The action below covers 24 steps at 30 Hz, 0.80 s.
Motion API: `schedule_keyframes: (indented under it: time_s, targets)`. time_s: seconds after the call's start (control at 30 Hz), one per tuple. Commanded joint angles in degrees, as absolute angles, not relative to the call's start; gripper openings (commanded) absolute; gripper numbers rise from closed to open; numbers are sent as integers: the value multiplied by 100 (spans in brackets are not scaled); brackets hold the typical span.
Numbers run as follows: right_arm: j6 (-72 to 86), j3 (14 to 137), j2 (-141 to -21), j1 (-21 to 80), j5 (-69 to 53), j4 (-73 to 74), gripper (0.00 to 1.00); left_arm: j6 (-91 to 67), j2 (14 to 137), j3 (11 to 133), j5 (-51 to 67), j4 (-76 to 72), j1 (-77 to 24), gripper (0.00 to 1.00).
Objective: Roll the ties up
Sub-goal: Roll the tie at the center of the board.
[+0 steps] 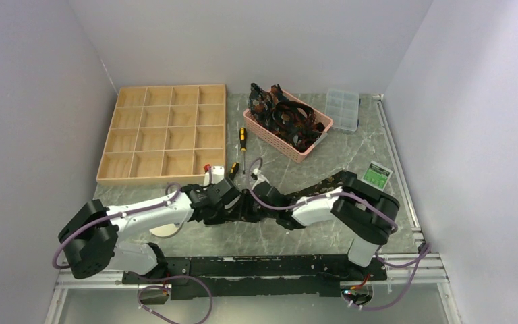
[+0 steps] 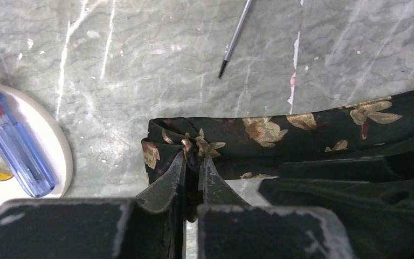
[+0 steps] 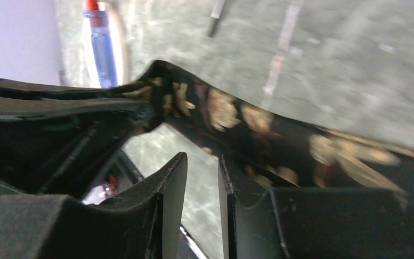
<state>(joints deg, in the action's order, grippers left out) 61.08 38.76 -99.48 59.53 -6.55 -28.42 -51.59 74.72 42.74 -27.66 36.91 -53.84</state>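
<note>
Left end effector (image 2: 194, 160) pinching folded tie (image 2: 312, 137) end; right end effector (image 3: 202, 162) slightly spread; green label (image 1: 378, 175) unreadable.

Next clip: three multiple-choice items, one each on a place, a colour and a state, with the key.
1. Where are the spare ties piled? A in the pink basket; B in a drawer; C on a hanger.
2. What colour is the screwdriver handle on the white disc? A green; B blue; C orange.
3. How is the left end effector? A wide open; B shut on the tie's folded end; C gripping a pen.
Key: 1 A, they fill it; 2 B, blue plastic; 3 B, fabric pinched in its grip.
</note>
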Motion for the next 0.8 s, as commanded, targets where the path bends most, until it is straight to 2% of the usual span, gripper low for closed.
schedule_keyframes:
  time_s: [0.0, 0.23, 0.3, 0.53, 0.63, 0.77]
  targets:
    - [5973, 3485, -9390, 5801, -23, -2439, 32, -5038, 7719, 4511, -2767, 3484, -5523, 3]
    - [5692, 3039, -8599, 5735, 684, -1933, 38, -5038, 8569, 4885, -2876, 3668, -5736, 5]
    - [5610, 3000, -8453, 5727, 786, -1809, 40, -5022, 8749, 4993, -2874, 3695, -5804, 12]
    - [5387, 2986, -8219, 5727, 864, -1698, 46, -5030, 8887, 5171, -2824, 3679, -5936, 45]
    - [5260, 3015, -8193, 5722, 844, -1651, 47, -5040, 8749, 5198, -2808, 3704, -5958, 52]
    - [4989, 3121, -8171, 5732, 845, -1545, 48, -5090, 8426, 5196, -2756, 3782, -5967, 57]
